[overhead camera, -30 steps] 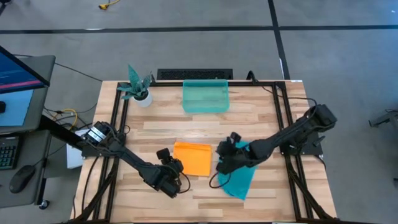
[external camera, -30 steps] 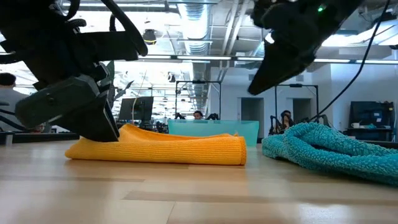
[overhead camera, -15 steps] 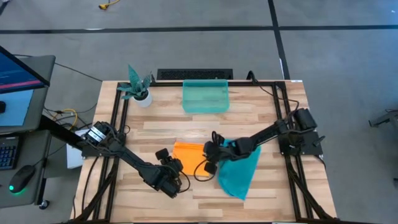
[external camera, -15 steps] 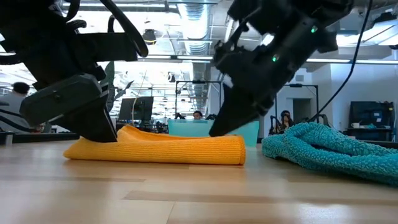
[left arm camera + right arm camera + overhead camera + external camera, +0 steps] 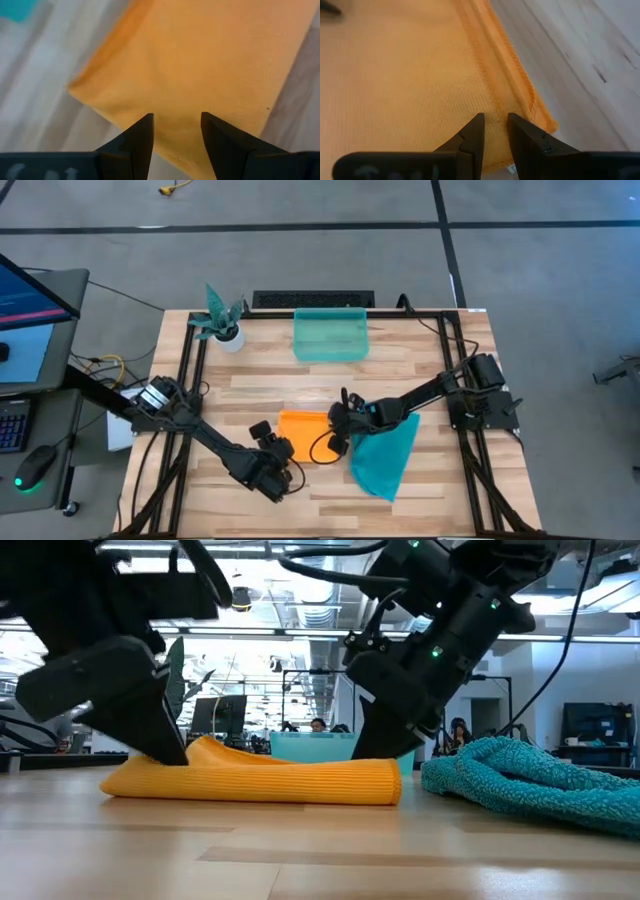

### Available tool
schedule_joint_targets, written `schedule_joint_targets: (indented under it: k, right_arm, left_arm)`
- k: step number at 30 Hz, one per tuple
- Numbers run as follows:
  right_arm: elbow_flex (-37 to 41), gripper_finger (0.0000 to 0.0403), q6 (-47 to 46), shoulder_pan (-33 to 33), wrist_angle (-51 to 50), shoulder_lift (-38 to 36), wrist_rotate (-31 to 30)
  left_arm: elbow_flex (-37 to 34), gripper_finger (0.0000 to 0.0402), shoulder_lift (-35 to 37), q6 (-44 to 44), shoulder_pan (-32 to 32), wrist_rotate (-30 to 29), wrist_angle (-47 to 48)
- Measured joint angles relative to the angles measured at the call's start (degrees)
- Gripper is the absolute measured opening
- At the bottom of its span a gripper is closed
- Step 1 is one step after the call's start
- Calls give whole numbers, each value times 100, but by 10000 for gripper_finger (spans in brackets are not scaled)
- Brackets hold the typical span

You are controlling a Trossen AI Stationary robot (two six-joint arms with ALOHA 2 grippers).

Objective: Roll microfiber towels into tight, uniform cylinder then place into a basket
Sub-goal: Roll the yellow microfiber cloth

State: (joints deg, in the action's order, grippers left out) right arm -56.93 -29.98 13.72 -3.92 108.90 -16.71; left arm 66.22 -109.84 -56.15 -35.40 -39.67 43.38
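Note:
The orange towel [image 5: 305, 437] lies folded flat at the table's near middle, its folded edge toward the low camera [image 5: 260, 783]. My left gripper [image 5: 277, 450] stands at its near left corner, fingers apart, cloth showing in the gap [image 5: 176, 130]. My right gripper [image 5: 336, 436] stands at its right edge, fingers a narrow gap apart [image 5: 494, 127]. The teal towel [image 5: 385, 455] lies rumpled on the table just right of the orange one; no gripper touches it. The basket [image 5: 331, 335] stands at the far middle. My left gripper has both fingertips [image 5: 142, 132] set down on the orange towel just inside its near left edge [image 5: 100, 107], slanting down from the near left. The cloth runs flat between them and lies on the table. A low hump [image 5: 208, 747] rises beside the fingers. My right gripper has both fingertips [image 5: 476, 125] down on the orange towel, just inside its hemmed right edge [image 5: 532, 107], where several layers are stacked. It slants down from the table's right. The towel lies flat on the table.
A small potted plant [image 5: 222, 323] stands at the far left corner. Black frame rails run along the table's left and right sides [image 5: 458, 370]. Bare wood lies between the towels and the basket [image 5: 330, 385].
My right gripper has gone from above the teal towel toward the table's left and down, and now stands on the orange towel's right edge. Its finger gap looks unchanged. The orange towel has stayed where it was.

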Motion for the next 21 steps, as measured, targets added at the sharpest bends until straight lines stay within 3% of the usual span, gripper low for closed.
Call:
schedule_joint_targets:
  k: [10, 17, 21]
  right_arm:
    - [0, 107, -2, 0, 2, 0, 0]
    - [0, 107, -2, 0, 0, 0, 12]
    - [0, 107, -2, 0, -14, 0, 15]
  left_arm:
    - [214, 158, 2, -360, 48, -1031, 1025]
    - [91, 158, 2, 315, 688, -275, 900]
    - [85, 157, 2, 516, 851, -124, 810]
